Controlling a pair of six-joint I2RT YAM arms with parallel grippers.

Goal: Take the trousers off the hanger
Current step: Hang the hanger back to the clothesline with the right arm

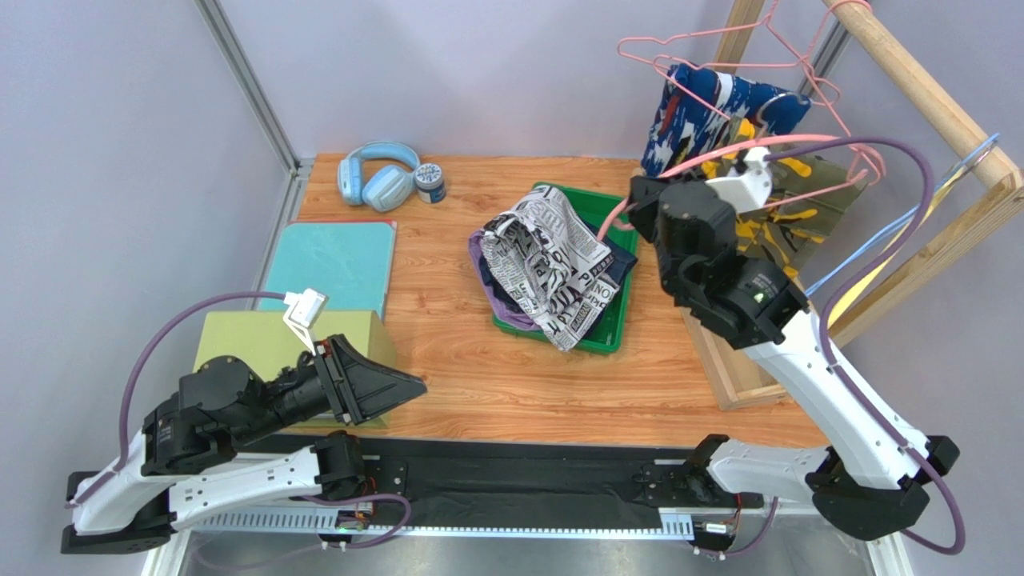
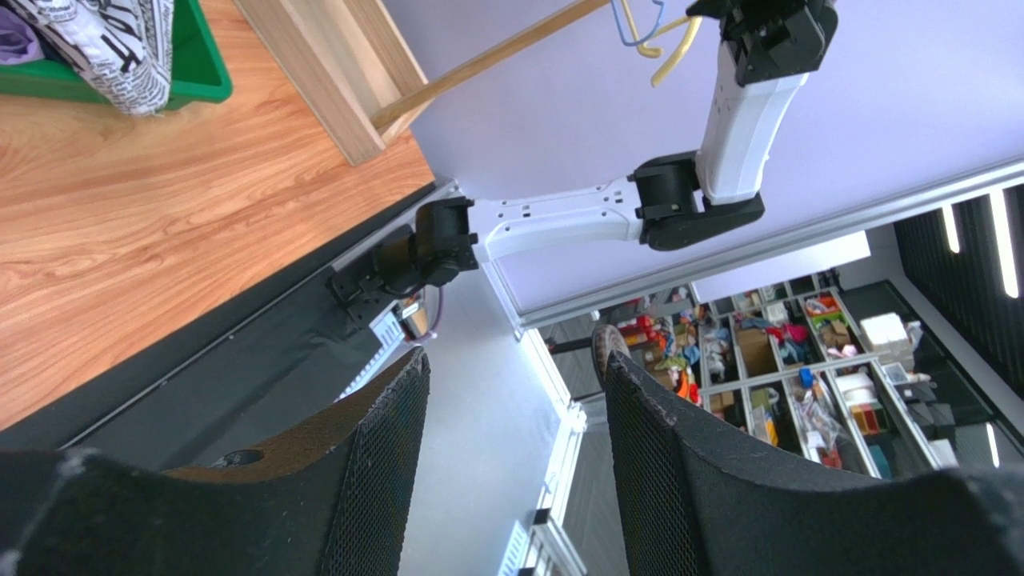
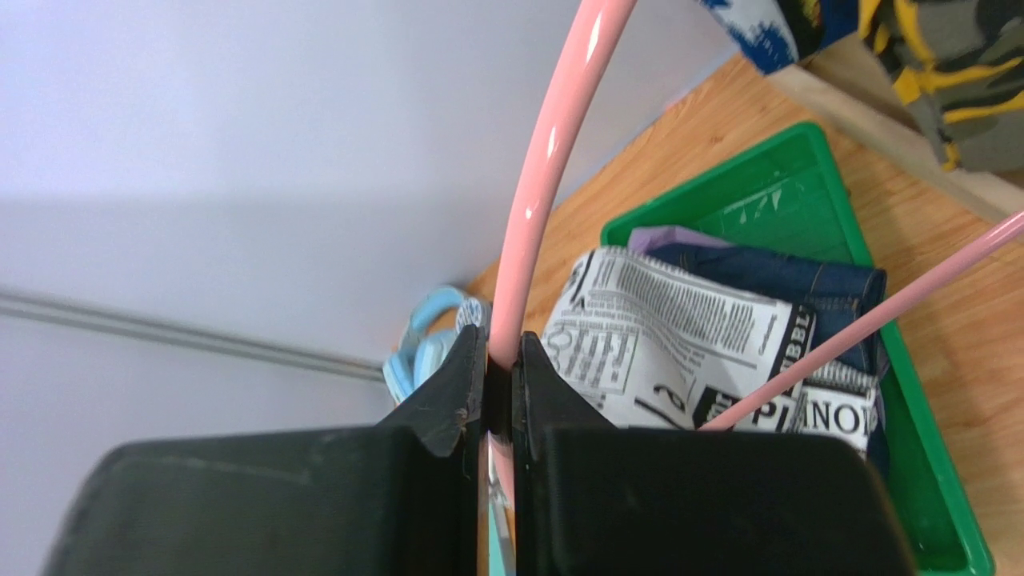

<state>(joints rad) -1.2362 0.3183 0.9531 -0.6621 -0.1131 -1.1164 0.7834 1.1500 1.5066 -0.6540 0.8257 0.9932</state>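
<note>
Black-and-white trousers lengthwise along green tray

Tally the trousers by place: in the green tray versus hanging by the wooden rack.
In the green tray: 3 (newsprint pair, denim pair, purple pair)
Hanging by the wooden rack: 2 (blue-white-red print pair, camouflage pair)
Total: 5

Left gripper stands with jaws apart, well away from the green tray holding newsprint trousers.
</note>
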